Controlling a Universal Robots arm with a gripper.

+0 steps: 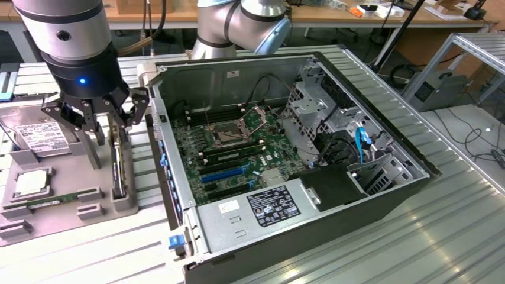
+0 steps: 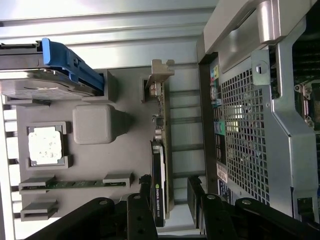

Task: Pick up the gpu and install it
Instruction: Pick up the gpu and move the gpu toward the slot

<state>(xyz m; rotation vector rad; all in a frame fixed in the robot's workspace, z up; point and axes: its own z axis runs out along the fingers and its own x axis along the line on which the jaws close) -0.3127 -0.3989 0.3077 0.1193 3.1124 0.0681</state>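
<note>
Exterior view: your gripper hangs at the upper left of the frame over the grey tray, fingers spread apart and holding nothing. The gpu stands on edge in a tray slot right under them, with its long axis running up-down in the frame, parallel to the near wall of the open computer case. The tray sits just beside the case on the slatted bench.

Count:
- one gpu
- one hard drive
- one CPU
- one memory stick
- one case

Wrist view: the two fingers straddle the gpu, one on each face, so the card sits between them. It lies closer to one finger, and a clear gap shows on the case side. Whether it touches the nearer one, you can't tell. The long axis runs straight away from the gripper, and the silver bracket is at the far end. The fingers are at the end opposite the bracket, and the gpu is not lifted.
</note>
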